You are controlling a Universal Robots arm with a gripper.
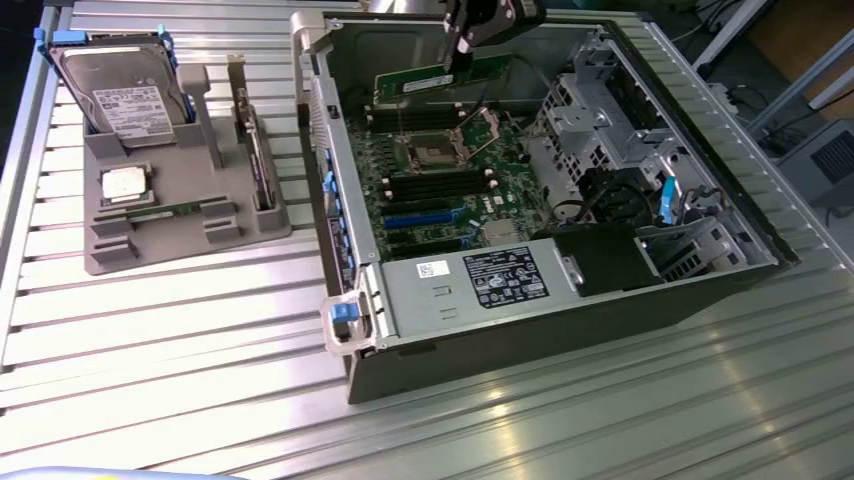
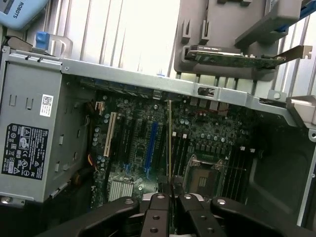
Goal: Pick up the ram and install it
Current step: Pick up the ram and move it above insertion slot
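Black two-finger gripper (image 1: pixel 462 45) clamped narrow on thin green ram stick (image 1: pixel 427 82), top centre of exterior view, above green motherboard (image 1: pixel 454 175) inside open grey computer case (image 1: pixel 340 190). Pickup done; ram not yet seated in slot.

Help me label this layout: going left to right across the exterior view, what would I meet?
hard drive → expansion card standing in the tray → ram, gripped by the claw → metal drive cage
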